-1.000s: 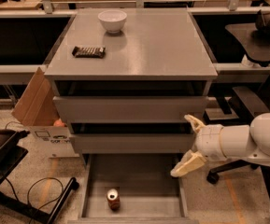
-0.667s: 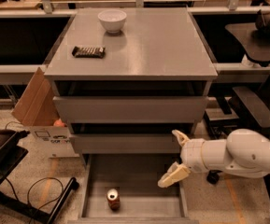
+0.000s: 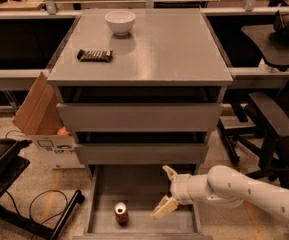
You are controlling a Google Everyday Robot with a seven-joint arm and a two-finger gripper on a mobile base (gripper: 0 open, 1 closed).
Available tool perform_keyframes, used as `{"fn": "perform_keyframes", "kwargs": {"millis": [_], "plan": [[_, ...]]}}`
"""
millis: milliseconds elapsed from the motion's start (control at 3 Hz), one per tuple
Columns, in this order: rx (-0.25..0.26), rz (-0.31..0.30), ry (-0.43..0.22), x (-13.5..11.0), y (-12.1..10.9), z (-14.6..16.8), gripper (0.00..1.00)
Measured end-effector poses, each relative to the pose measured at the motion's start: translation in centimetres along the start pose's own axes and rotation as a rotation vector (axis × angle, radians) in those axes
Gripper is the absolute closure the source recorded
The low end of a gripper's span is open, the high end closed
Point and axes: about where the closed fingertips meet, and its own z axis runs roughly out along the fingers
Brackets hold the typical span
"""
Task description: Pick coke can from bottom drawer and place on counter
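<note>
Right now we hold our gripper [image 3: 167,191] spread and empty over the open bottom drawer [image 3: 130,185], near the upright coke can [image 3: 121,213] standing to its left by the drawer's front, and we judge a careless sideways reach could topple it.

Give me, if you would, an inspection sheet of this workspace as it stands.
Surface: counter, grey, smooth.
Job's things: coke can upright in the open bottom drawer, front left of its floor.
Clutter: white bowl and snack-bar wrapper on the counter.
Grippers: gripper open, over the drawer's right side, right of the can, not touching.
Cables: black cable looped left of the drawer.
Surroundings: cardboard box at left; chair at right.
</note>
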Motion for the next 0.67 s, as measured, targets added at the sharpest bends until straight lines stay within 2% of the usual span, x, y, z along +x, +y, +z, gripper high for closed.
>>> {"fn": "perform_keyframes", "kwargs": {"millis": [333,667], "plan": [[-0.067,0.055,-0.020,4.2,1.0,5.2,0.00],[-0.082,0.079,-0.028,5.1,1.7,6.2,0.00]]}}
